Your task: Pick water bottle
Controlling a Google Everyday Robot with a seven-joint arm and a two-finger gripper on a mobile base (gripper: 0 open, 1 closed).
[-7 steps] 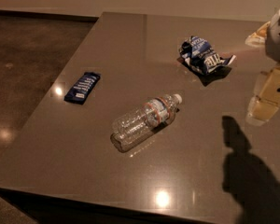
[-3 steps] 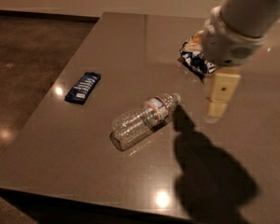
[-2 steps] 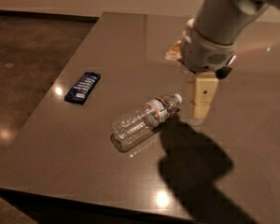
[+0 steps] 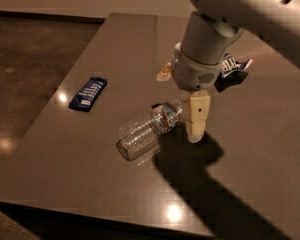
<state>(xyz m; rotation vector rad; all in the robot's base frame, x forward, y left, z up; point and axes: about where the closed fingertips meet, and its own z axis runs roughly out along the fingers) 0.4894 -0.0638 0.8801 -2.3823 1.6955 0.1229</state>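
The water bottle is clear ribbed plastic with a white label edged in red. It lies on its side in the middle of the dark table, its cap end pointing back right. My gripper hangs from the big pale arm, right over the bottle's cap end. One cream finger reaches down just right of the neck, and the other finger shows behind it, further back. The jaws stand apart and hold nothing. The cap is hidden by the finger.
A flat dark-blue snack bar wrapper lies near the table's left edge. A blue-and-white chip bag lies behind the arm at the back right, partly hidden. The table's front edge runs well below the bottle. The arm's shadow falls to the front right.
The arm has swung in from the right to the left and down, from beside the chip bag to right over the bottle's cap end. The bottle has moved slightly.
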